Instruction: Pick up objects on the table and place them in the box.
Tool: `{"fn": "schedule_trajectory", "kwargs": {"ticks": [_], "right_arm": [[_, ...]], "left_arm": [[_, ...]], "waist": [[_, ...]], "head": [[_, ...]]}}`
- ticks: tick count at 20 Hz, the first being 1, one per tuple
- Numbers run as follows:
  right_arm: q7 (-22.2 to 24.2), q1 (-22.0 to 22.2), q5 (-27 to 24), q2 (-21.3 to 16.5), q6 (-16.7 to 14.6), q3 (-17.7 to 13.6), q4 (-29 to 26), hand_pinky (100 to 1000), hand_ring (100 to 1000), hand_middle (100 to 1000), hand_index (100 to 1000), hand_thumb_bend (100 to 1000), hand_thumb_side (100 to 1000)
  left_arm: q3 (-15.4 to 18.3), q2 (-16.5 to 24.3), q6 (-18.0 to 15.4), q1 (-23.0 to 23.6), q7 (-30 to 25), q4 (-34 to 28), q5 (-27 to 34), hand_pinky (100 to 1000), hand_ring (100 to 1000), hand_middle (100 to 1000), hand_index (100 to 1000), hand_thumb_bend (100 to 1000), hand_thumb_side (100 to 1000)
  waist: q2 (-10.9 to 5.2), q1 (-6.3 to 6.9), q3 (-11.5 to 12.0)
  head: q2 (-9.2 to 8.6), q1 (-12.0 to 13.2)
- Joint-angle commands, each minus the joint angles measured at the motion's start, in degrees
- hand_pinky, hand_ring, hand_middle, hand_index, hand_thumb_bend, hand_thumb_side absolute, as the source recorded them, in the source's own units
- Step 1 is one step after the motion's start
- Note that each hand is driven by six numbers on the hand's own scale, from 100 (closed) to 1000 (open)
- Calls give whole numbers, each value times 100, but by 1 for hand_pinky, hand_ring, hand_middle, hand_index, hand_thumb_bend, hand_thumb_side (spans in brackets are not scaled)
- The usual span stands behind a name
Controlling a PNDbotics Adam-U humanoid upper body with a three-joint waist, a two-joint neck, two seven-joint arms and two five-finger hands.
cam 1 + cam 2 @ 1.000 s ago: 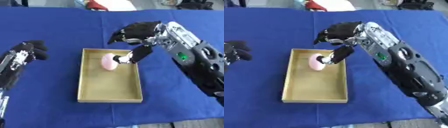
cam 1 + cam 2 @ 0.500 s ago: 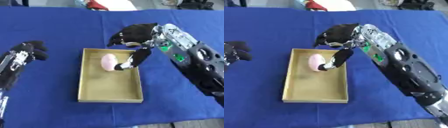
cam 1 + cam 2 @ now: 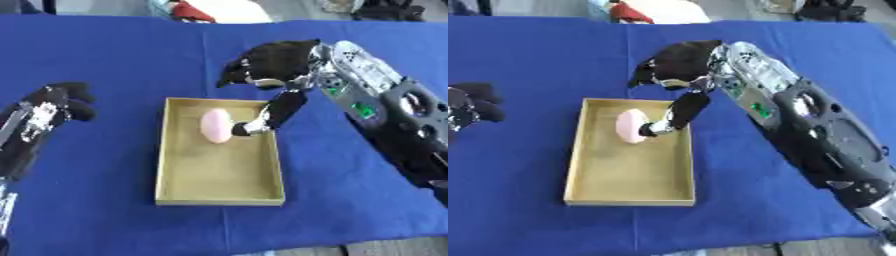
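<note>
A: Pink and round, the object [image 3: 215, 125] was seen lying inside the box [image 3: 219, 185], in its far half.

B: And the nearer hand?

A: The right hand [image 3: 273, 65] was the nearer one. It was held above the box's far right corner, fingers spread and relaxed, nothing enclosed. Its thumb [image 3: 271, 114] was stretched down toward seven o'clock, the tip just beside the object's right flank; whether contact was being made could not be told.

B: So the object lay at nine o'clock from that tip.

A: Yes. The release was judged complete or nearly so, and a retreat toward one o'clock was judged the clear way, since the right wall stood close behind the thumb.

B: Open room?

A: The near half of the box was bare, and blue cloth [image 3: 122, 65] was seen on all sides. The left hand [image 3: 54, 107] was resting well apart at nine o'clock, fingers curled and holding nothing.
</note>
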Motion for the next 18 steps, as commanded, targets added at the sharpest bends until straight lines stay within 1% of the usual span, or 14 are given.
{"fn": "schedule_trajectory", "kwargs": {"ticks": [1, 4, 9, 12, 15, 16, 17, 18], "right_arm": [[-31, -38, -185, -321, 106, -180, -291, 839, 835, 884, 970, 405, 1000], [-77, 64, -346, -437, 224, -276, -460, 825, 827, 870, 965, 348, 1000], [-237, 276, -715, -655, 482, -510, -754, 811, 818, 852, 961, 289, 1000], [-287, 393, -901, -797, 648, -660, -939, 804, 814, 844, 960, 226, 928], [-244, 435, -1013, -854, 755, -708, -1058, 804, 814, 844, 960, 226, 928], [-239, 453, -1034, -874, 782, -727, -1069, 794, 810, 833, 957, 118, 716], [-274, 522, -1071, -928, 837, -803, -1080, 794, 810, 833, 957, 112, 683], [-304, 592, -1121, -977, 901, -891, -1126, 791, 809, 830, 956, 100, 622]], "left_arm": [[15, 36, -4, -44, -20, -56, -21, 710, 652, 665, 822, 100, 842], [12, 39, -7, -38, -26, -54, -34, 710, 655, 665, 822, 100, 843], [15, 34, -10, -48, -25, -54, -37, 710, 658, 665, 822, 100, 844], [28, 32, -6, -37, -16, -51, -47, 711, 658, 665, 822, 100, 846], [28, 30, -5, -35, -15, -49, -55, 711, 658, 665, 822, 100, 846], [31, 31, -6, -32, -14, -49, -57, 711, 660, 666, 822, 100, 847], [35, 33, -8, -27, -14, -50, -62, 711, 660, 666, 822, 100, 847], [35, 32, -10, -26, -17, -52, -66, 712, 660, 666, 822, 100, 848]], "waist": [[-103, 15, -12], [-89, 14, -18], [-70, 16, -15], [-60, 15, -13], [-57, 15, -11], [-53, 16, -12], [-46, 19, -9], [-40, 19, 0]], "head": [[38, 44], [23, 123], [-12, 205], [-19, 229], [-21, 228], [-20, 245], [-18, 259], [-20, 255]]}}
